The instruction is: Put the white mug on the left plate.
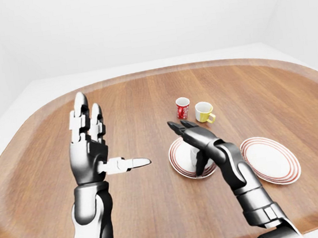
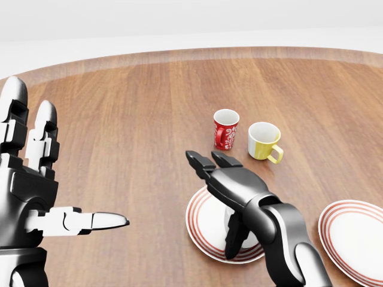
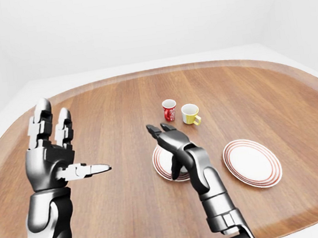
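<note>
The pictures were bright and evenly lit, with soft light that seemed to fall from above and a plain white surround without visible lamps. Shadows were faint: a soft dark patch lay on the wooden table [image 2: 119, 119] just under the red mug [image 2: 225, 128] and the yellow mug [image 2: 262, 141], and under the right hand [image 2: 230, 185] across the left plate [image 2: 200, 221]. The dark hand carried pale glossy highlights along its knuckles. Everything was sharp, with no motion blur and nothing out of focus. In the head view the table's edge [image 1: 12, 148] bowed, a wide-angle bend.
</note>
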